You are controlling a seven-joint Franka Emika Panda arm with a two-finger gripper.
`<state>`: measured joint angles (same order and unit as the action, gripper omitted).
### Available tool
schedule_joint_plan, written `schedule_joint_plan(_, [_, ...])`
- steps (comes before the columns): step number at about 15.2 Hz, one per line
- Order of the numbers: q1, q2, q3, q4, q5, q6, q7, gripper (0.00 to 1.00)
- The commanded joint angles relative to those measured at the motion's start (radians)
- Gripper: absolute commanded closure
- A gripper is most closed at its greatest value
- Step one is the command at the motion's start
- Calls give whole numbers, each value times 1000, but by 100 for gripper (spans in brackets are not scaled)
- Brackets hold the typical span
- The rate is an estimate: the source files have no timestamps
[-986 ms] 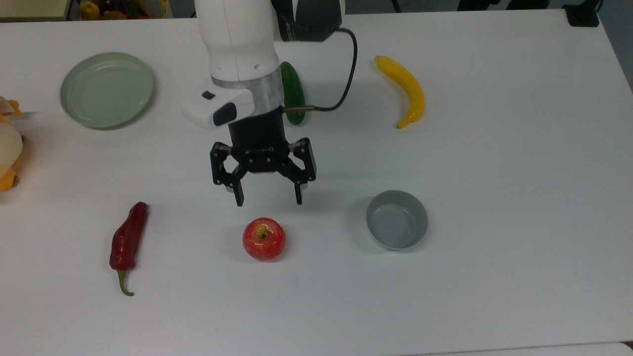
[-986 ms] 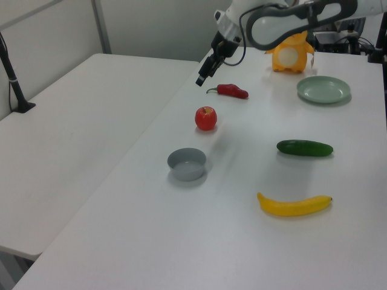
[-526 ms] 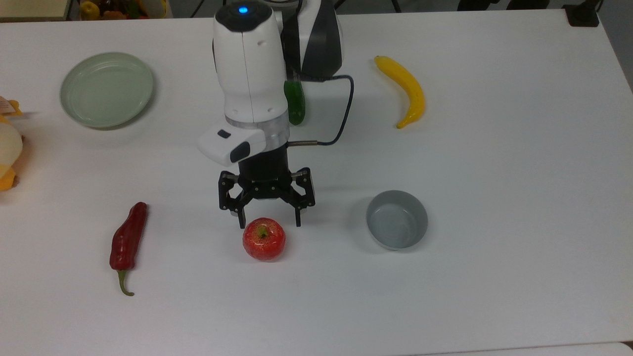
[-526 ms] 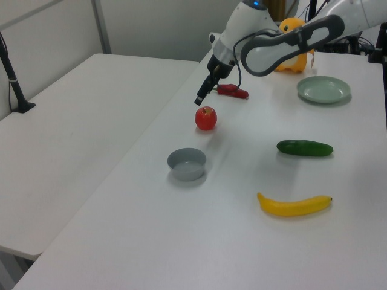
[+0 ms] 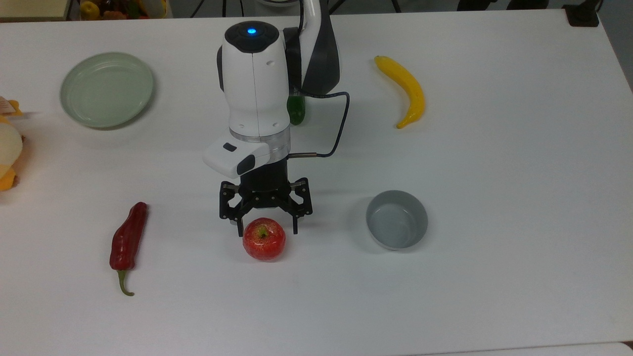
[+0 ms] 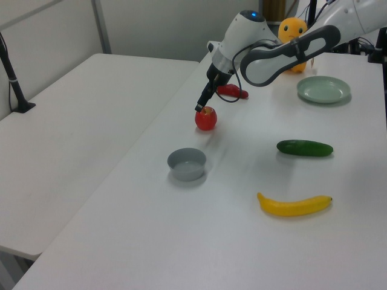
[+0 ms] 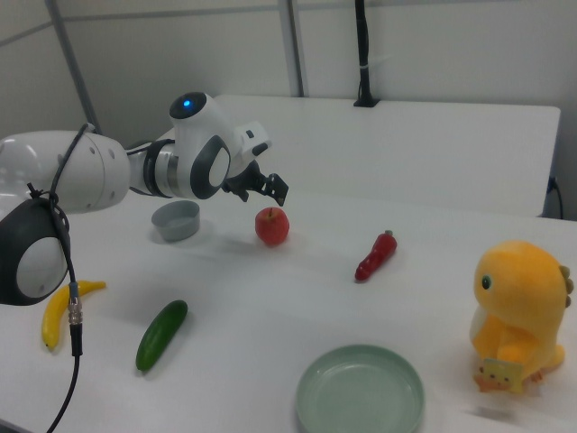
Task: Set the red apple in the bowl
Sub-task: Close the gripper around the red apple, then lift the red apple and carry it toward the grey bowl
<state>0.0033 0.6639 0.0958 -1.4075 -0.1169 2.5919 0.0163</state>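
The red apple (image 5: pixel 264 240) rests on the white table, its stem dimple facing up. My gripper (image 5: pixel 267 230) hangs open just above it, not yet around it, and nothing is gripped. In the left view the gripper (image 6: pixel 201 107) sits at the top of the apple (image 6: pixel 206 119). The right view has the gripper (image 7: pixel 270 196) just above the apple (image 7: pixel 271 226). The grey bowl (image 5: pixel 397 220) stands empty at the top view's right of the apple, about two apple widths away. It is also seen as the bowl (image 6: pixel 187 163) and the bowl (image 7: pixel 176 219).
A dark-red chili pepper (image 5: pixel 127 240) lies at the top view's left of the apple. A pale green plate (image 5: pixel 106 89) sits at the back left, a banana (image 5: pixel 405 89) at the back right. The arm partly covers a cucumber (image 5: pixel 296 111). A yellow plush toy (image 7: pixel 518 316) stands by the plate.
The gripper has come down and forward toward the apple, from well above and behind it to just above its top. It has stayed open. Nothing else has moved.
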Motion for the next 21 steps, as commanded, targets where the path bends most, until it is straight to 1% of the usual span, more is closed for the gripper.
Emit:
schedule_joint_plan(1, [6, 8, -10, -30, -47, 65, 31, 0])
schedule_joint_plan(8, [0, 42, -18, -48, -95, 93, 34, 0])
schedule_joint_plan(9, [0, 49, -18, -48, -119, 94, 62, 0])
schedule_joint_plan(11, [-2, 51, -18, -50, -193, 94, 137, 0])
schedule_joint_plan(13, [-8, 63, -16, -51, -265, 96, 204, 24])
schedule_joint_plan(14, [-6, 69, -16, -51, -297, 94, 224, 43])
schedule_joint_plan(15, [-6, 69, -16, -51, -318, 94, 234, 57])
schedule_joint_plan(16, [-6, 69, -16, -51, -325, 94, 237, 72])
schedule_joint_plan(17, [-6, 69, -16, -51, -325, 94, 235, 82])
schedule_joint_plan(18, [-6, 69, -16, -51, -325, 94, 235, 88])
schedule_joint_plan(21, [-9, 59, -16, -50, -323, 91, 235, 89])
